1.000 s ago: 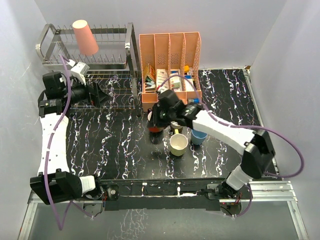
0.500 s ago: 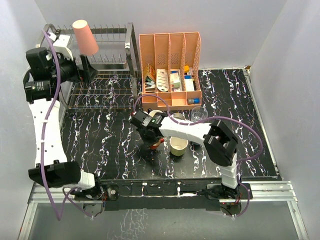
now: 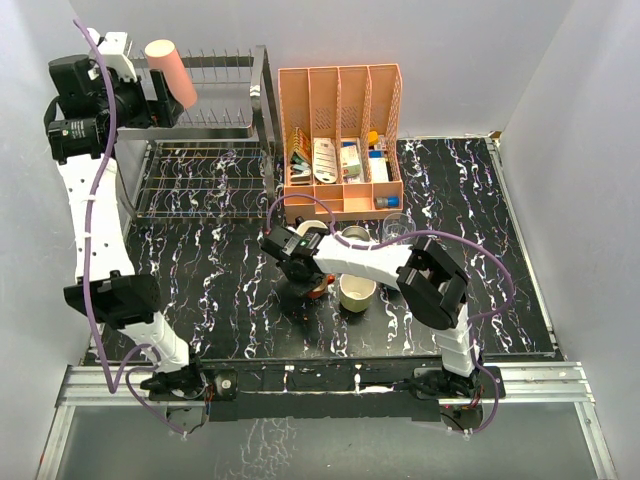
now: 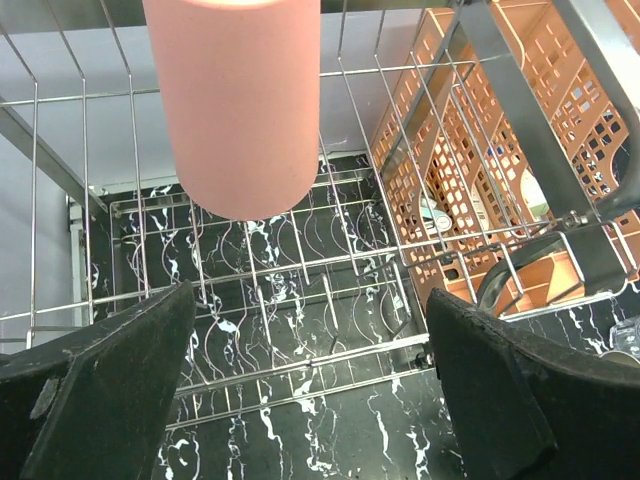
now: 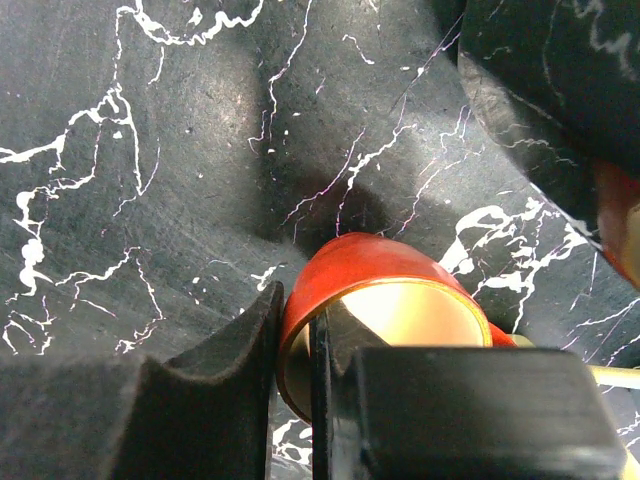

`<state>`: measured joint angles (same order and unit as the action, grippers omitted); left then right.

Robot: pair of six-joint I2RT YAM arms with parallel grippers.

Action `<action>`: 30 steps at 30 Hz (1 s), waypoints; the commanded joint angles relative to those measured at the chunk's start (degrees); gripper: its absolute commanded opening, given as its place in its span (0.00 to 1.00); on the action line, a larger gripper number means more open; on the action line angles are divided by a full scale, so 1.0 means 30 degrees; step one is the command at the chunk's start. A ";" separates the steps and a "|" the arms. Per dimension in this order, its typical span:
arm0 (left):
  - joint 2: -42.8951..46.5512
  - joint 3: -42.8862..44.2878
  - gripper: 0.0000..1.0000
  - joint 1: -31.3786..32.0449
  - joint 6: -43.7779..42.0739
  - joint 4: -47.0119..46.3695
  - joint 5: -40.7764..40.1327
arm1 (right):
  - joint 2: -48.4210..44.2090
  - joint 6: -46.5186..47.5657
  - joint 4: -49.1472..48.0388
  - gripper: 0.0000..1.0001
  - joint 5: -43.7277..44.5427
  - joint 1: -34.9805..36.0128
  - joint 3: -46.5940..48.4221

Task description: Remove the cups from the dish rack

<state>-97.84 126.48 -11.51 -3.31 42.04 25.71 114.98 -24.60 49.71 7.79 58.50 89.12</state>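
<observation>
My right gripper (image 5: 298, 335) is pinching the wall of the red-orange cup (image 5: 370, 275), one finger inside the rim and one outside. The black marble table (image 5: 120, 150) is right under it; can't tell if the cup rests on it. The pale yellow mug (image 3: 357, 290) is just to the right of these jaws, and the clear glass (image 3: 397, 228) is farther back.

My left gripper (image 4: 310, 300) is spread wide and holds nothing, up at the dish rack (image 4: 300, 270). The pink tumbler (image 4: 235, 100) is just ahead and above, tilted on the top tier, untouched.
</observation>
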 commanded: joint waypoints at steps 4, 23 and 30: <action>-0.0126 0.0865 0.97 -0.0090 0.0555 -0.1750 -0.0540 | 0.0181 0.0688 -0.0549 0.08 0.0526 -0.0178 -0.0268; -0.2618 0.0938 0.97 0.0011 0.2485 -0.6706 -0.0422 | 0.0997 0.1392 -0.1425 0.15 0.0111 -0.0822 0.0205; -0.3056 0.0937 0.97 0.0184 0.2646 -0.7157 0.0424 | 0.1403 0.1692 -0.0857 0.37 0.0372 -0.0840 0.1120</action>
<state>-108.18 127.28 -11.40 3.84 23.53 24.40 118.61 -20.56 48.21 7.44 56.51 89.76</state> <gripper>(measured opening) 0.970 0.307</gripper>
